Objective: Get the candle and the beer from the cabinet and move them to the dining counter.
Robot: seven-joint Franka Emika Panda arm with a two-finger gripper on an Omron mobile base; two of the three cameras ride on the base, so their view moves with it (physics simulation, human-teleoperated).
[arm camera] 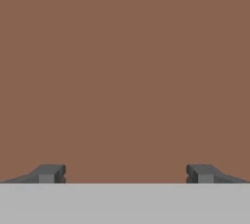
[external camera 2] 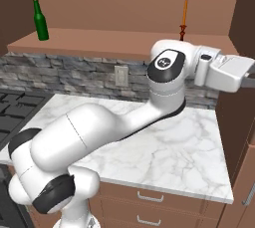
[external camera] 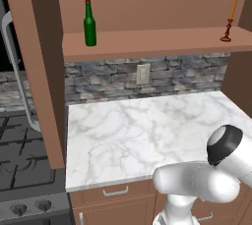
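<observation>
Nearest, white robot arm reaching right over white marble surface. Above, open brown wooden wall cabinet. On its shelf, slim dark green glass beer bottle far left, thin orange taper candle far right, well apart. Hand wide open, empty, facing plain brown wood.

On the open brown wooden wall cabinet's shelf, the slim green glass beer bottle stands upper left, the thin orange taper candle upper right, well apart. The white marble worktop lies below them, before my arm.
</observation>
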